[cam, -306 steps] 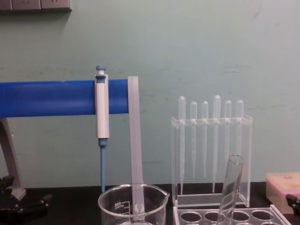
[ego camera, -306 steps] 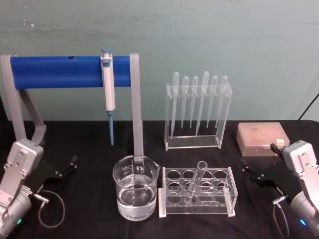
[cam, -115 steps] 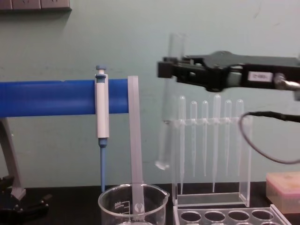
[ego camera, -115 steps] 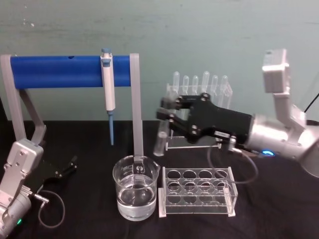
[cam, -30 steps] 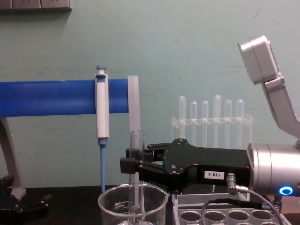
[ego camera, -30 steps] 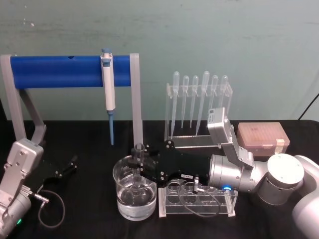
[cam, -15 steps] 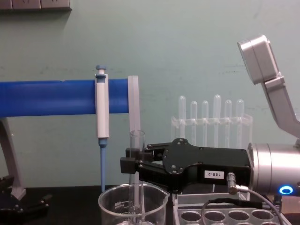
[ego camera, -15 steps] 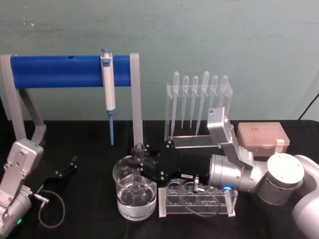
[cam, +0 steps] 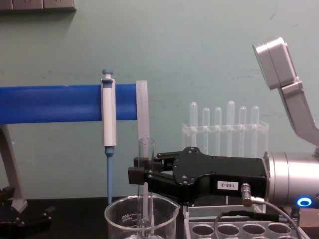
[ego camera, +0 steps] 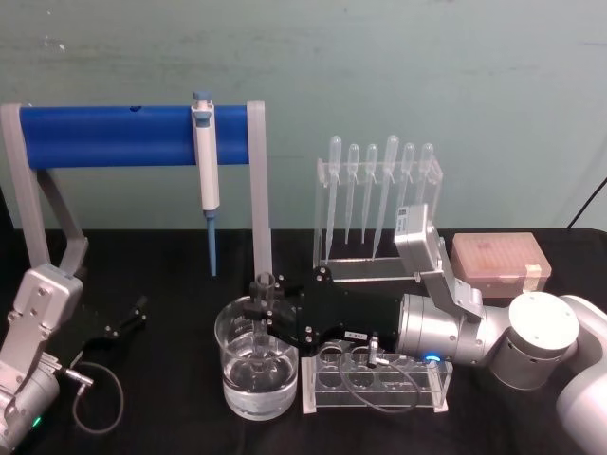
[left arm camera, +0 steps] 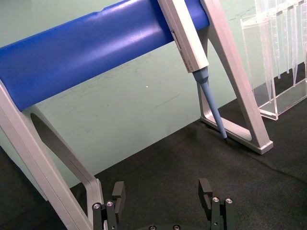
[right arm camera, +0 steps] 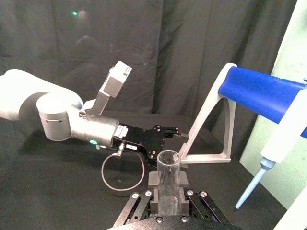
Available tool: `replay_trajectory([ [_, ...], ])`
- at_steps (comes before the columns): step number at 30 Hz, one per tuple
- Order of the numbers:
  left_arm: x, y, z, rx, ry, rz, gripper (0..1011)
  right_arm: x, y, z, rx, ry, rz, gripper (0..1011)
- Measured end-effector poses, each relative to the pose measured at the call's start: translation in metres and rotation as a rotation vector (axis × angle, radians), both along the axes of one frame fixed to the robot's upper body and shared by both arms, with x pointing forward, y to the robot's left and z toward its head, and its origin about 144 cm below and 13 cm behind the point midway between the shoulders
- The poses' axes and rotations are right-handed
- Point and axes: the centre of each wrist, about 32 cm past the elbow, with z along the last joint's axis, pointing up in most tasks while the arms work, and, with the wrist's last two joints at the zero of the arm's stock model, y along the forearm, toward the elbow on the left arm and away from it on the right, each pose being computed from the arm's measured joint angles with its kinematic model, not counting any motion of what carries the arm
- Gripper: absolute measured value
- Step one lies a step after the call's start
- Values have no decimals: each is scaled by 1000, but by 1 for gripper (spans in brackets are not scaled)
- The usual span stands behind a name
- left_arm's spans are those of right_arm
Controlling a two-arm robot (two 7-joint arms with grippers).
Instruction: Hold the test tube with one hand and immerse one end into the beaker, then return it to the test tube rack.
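Closest to the robot, a wide clear glass beaker (ego camera: 259, 365) with white marks stands on the black table (ego camera: 161, 275). It has water in the bottom part. Just beside it, on the robot's right, sits a clear plastic test tube rack (ego camera: 417, 387) with round holes in its top.

The right gripper (ego camera: 262, 310), black with a small white label, reaches in from the right, over the rack, to a spot above the beaker. Its two fingers are pinching a clear glass test tube (ego camera: 263, 284) with a flared rim. The tube stands straight up. Its open top sticks up above the fingers, and its round end goes down inside the beaker (how deep it sits in the water is hard to tell). From the chest view, the test tube (cam: 145, 149) rises over the beaker (cam: 141, 216), with the right gripper (cam: 143, 171) holding it partway down. The right wrist view looks at the tube (right arm camera: 168, 179) held tight in the right gripper (right arm camera: 168, 190).

Off to the robot's left, the left gripper (ego camera: 128, 318) rests low by the table, well apart from the beaker. Its fingers are spread wide with nothing between them, as the left wrist view of the left gripper (left arm camera: 161, 191) shows.

Farther back stands a grey stand with a thick blue bar (ego camera: 114, 136), and a blue-and-white pipettor (ego camera: 205, 171) hangs on it with its tip down. To the right of that is a clear holder with thin plastic pipettes (ego camera: 377, 209) hanging in a row. A pink box (ego camera: 498, 263) sits on the table to the right of it. Behind it all is a pale green wall (ego camera: 379, 66).
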Motion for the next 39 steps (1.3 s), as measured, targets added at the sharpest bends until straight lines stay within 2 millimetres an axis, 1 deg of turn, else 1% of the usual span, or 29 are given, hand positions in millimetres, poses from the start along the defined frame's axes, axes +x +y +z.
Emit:
replay_trajectory([
  [39, 0, 0, 0, 0, 0, 0, 1000, 0, 0, 0, 0, 0, 0, 227],
])
